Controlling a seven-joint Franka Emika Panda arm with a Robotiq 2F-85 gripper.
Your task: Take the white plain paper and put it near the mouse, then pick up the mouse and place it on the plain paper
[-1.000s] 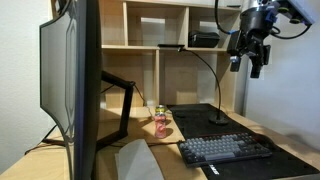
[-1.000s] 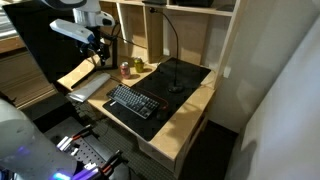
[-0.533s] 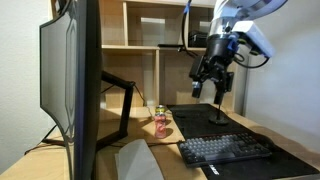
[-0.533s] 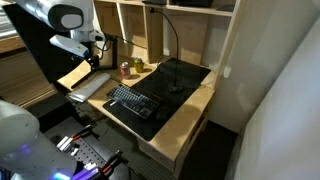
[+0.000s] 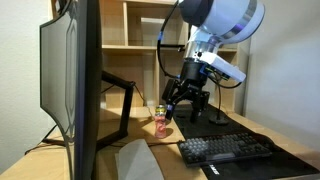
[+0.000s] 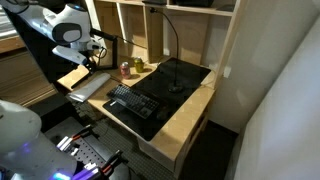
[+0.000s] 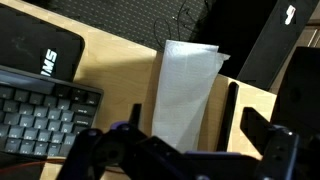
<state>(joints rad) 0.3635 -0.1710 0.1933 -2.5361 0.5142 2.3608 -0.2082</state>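
Note:
The white plain paper [image 7: 186,92] lies flat on the wooden desk between the dark keyboard [image 7: 40,115] and the monitor's foot. It also shows in both exterior views [image 5: 135,160] [image 6: 90,85]. My gripper [image 7: 183,125] is open and empty, with its two black fingers straddling the sheet from above and not touching it. In both exterior views the gripper [image 5: 180,103] [image 6: 86,63] hangs above the desk near the paper. A dark mouse lies on the black mat beside the keyboard.
A large monitor [image 5: 75,85] stands close beside the paper. A small can [image 5: 160,123] stands behind on the wooden desk, and a gooseneck lamp [image 5: 218,118] on the black mat [image 6: 175,80]. Wooden shelves [image 5: 150,30] rise at the back.
The arm has swung down and away from the shelf side toward the monitor, bringing the gripper from high above the keyboard to over the paper. The gripper stays open.

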